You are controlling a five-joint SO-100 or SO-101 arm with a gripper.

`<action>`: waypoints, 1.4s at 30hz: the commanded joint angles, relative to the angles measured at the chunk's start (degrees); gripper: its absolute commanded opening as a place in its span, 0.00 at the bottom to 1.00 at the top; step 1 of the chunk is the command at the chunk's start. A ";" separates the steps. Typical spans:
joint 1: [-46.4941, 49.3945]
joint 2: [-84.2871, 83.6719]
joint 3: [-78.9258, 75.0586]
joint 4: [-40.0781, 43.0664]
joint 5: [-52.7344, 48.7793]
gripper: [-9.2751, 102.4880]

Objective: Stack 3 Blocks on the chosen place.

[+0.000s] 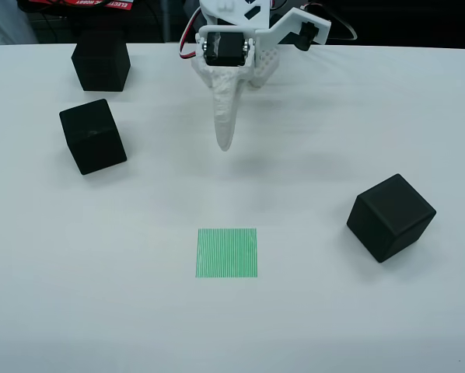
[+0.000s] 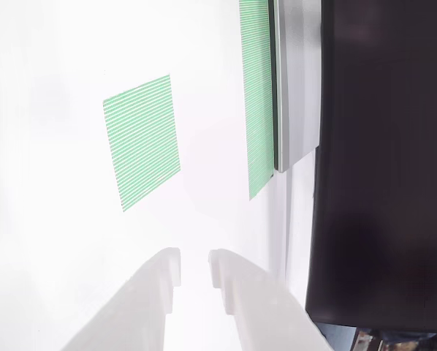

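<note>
Hovering over the far middle of the white worktop [image 1: 310, 326], the gripper [image 1: 225, 144] carries nothing; in the wrist view its two fingers [image 2: 156, 281] stand slightly parted, with bare surface showing through the narrow gap. The green striped square [image 1: 227, 252] lies unoccupied toward the near side of the overhead view, so no stacking looks to have begun.

Three black cubes sit well apart from it: one at the far left edge [image 1: 101, 64], one nearer on the left [image 1: 92, 136], turned at an angle, and one on the right [image 1: 390, 217], also rotated.

To start well, I would judge the angled left cube the handiest pick (it is nearest the gripper). The fingers would need to spread wider than a cube face and turn to meet two flat sides rather than corners.

Room is generous: open worktop surrounds the square on every side. The far-left cube sits close to the worktop's back edge, so a nudge there might push it off.
</note>
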State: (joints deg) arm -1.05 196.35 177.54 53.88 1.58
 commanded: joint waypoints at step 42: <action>-22.32 -67.68 -69.35 24.96 -30.59 0.25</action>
State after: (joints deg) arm -20.39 134.47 117.86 73.04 -29.36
